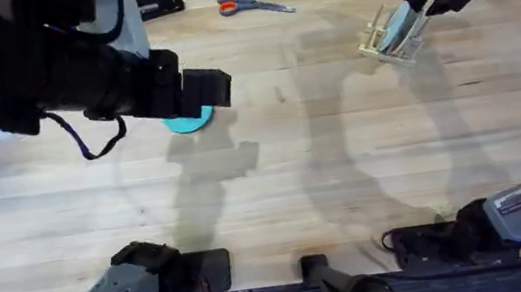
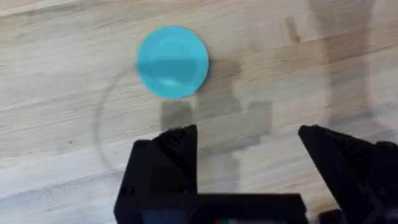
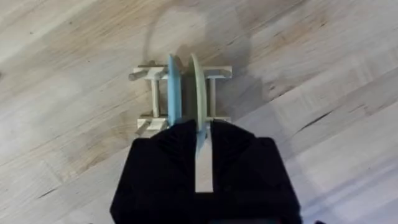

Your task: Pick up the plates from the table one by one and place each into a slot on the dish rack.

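Plates: one teal plate lies flat on the counter, left of centre, half hidden in the overhead view under the left gripper. That gripper hovers above it, jaws spread wide and empty. The plate sits just ahead of the fingertips in the wrist view, not between them, so this reads as a staging pose before a descent. A flat plate on bare wood offers no edge to pinch from above; my guess is the gripper must tilt or come in at the rim.

Farther off, at the far right, the rack stands on the counter. Two plates stand on edge in it, side by side between the dowels: a pale blue one and a cream plate. The right gripper is closed on the cream plate's rim, straight above the slot. Holding by the top edge keeps the plate upright, so the dowels can take it. Whether it is fully seated I cannot tell; release looks like the next call.

Beyond the rack lie two pairs of scissors near the far edge, clear of the work.
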You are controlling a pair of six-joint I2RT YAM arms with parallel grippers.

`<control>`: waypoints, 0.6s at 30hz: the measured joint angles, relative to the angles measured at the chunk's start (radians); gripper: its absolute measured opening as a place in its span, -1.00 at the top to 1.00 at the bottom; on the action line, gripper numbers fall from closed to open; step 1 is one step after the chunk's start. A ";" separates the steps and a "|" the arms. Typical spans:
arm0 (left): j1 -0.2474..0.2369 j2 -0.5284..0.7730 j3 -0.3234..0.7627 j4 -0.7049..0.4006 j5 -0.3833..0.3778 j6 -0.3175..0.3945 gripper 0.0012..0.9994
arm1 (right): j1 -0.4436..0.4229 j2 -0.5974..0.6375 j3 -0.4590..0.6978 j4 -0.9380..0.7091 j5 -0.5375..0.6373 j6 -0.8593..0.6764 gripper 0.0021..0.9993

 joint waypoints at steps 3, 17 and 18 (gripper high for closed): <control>0.000 0.000 0.000 0.000 0.000 0.000 -0.99 | 0.000 0.000 0.002 -0.005 0.000 0.000 0.68; 0.000 0.000 0.000 0.000 0.000 0.000 -0.99 | 0.000 -0.051 0.074 -0.109 0.000 0.000 0.64; 0.000 0.000 0.000 0.000 0.000 0.000 -0.99 | 0.000 -0.061 0.077 -0.128 0.000 0.000 0.63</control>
